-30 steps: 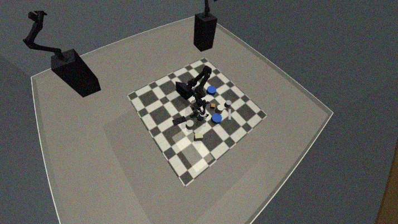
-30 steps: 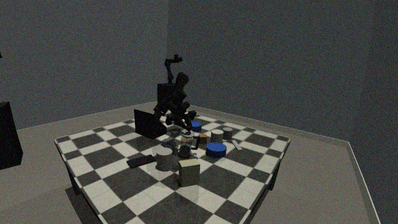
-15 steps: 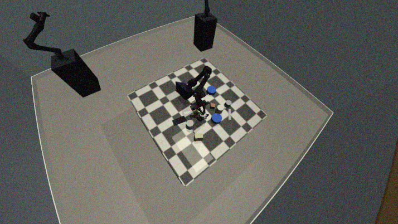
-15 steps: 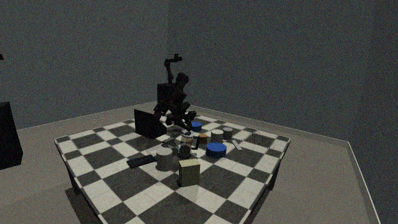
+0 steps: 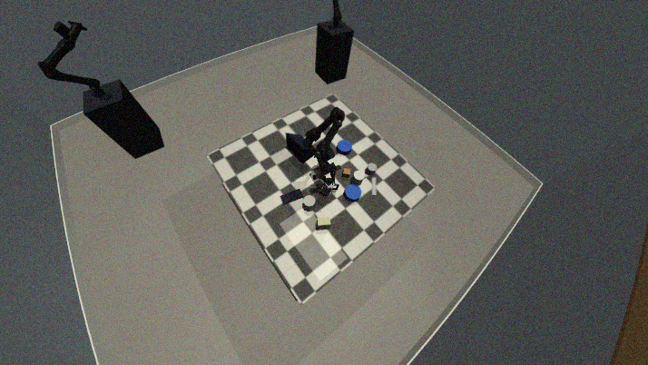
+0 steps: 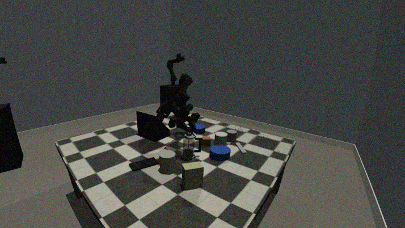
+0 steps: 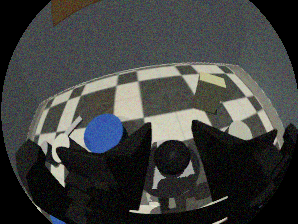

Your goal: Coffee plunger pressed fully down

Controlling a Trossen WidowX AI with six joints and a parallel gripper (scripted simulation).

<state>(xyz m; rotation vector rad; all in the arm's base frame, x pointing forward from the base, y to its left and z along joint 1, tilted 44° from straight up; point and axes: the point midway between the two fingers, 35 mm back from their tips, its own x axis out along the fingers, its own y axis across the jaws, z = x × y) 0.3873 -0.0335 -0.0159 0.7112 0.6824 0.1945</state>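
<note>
The coffee press is a clear glass cylinder with a dark lower part and a black handle on its right in the exterior view. It stands upright on the checkered table. The round black plunger knob shows from above in the wrist view. My gripper is open, with one finger on each side of the knob and a visible gap beside each. In the exterior view the fingers are right at the top of the press and hide the knob, so its height above the lid cannot be told.
A blue disc stands beside the press. A pale cylinder and a yellowish block stand in front. A black flat box lies left. An orange cube is behind.
</note>
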